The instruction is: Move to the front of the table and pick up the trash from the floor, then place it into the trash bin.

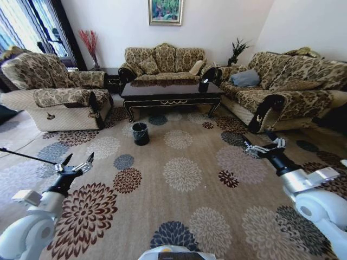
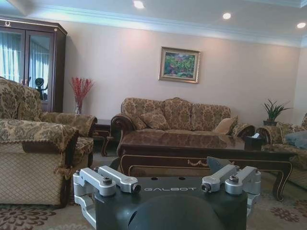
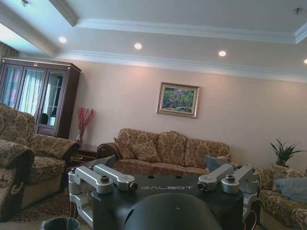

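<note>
Across the patterned carpet (image 1: 184, 173), at the far end of the room, stands the table (image 1: 172, 93): long, low, glossy dark wood, with a gold scroll ornament at the centre of its apron and curved legs. It sits between the three floral sofas, directly before the middle sofa (image 1: 162, 62). A small black box-shaped holder (image 1: 203, 85) rests on the table's right end.

Trash bin (image 1: 140, 133): small, round, black, bucket-shaped, with a pale liner visible at the rim. It stands upright on the carpet just in front of the table's left front leg, apart from it. Its rim also appears low in the right wrist view (image 3: 60, 223).

No litter pieces can be made out on the carpet from this distance.

Left claw (image 1: 76, 164): raised over the carpet at the robot's left, near the camera, well apart from bin and table. Fingers spread wide, nothing between them.

Right claw (image 1: 262, 147): raised over the carpet at the robot's right, likewise well short of the table. Fingers spread, nothing held.

Both wrist views look level across the room toward the middle sofa and a framed painting (image 2: 180, 64) on the wall above it.
</note>
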Motion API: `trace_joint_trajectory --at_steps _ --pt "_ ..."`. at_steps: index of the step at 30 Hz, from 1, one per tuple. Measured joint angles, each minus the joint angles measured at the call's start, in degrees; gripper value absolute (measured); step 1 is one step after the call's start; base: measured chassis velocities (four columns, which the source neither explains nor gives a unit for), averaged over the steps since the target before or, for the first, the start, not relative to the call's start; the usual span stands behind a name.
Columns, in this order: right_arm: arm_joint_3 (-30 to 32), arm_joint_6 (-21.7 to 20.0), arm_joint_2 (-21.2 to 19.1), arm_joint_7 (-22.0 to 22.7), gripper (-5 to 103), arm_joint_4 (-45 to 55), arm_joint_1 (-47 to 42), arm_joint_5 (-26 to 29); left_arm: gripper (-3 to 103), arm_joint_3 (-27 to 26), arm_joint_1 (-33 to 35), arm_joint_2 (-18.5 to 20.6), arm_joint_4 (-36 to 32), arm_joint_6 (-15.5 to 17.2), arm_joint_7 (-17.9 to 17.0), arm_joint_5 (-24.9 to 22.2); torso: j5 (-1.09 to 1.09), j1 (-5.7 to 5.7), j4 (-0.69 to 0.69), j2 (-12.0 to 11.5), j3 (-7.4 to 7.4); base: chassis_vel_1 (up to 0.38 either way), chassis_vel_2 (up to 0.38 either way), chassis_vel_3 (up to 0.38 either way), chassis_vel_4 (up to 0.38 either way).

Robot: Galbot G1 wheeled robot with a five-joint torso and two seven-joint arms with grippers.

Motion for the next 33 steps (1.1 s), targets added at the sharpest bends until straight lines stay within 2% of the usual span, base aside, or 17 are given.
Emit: trace_joint_trajectory --at_steps 15,33 --pt "2.74 0.7 0.67 -0.77 100 0.8 -1.94 0.04 100 -2.14 0.87 -0.72 -3.53 0.38 -0.27 -0.57 0.0 1.44 0.0 3.61 2.17 0.0 0.0 0.0 0.0" --pt "2.59 0.81 4.84 -2.12 100 2.27 -3.43 -1.16 100 -1.75 1.28 -1.98 -4.39 0.59 -0.38 1.4 0.0 3.48 0.0 8.31 4.86 0.0 0.0 0.0 0.0"
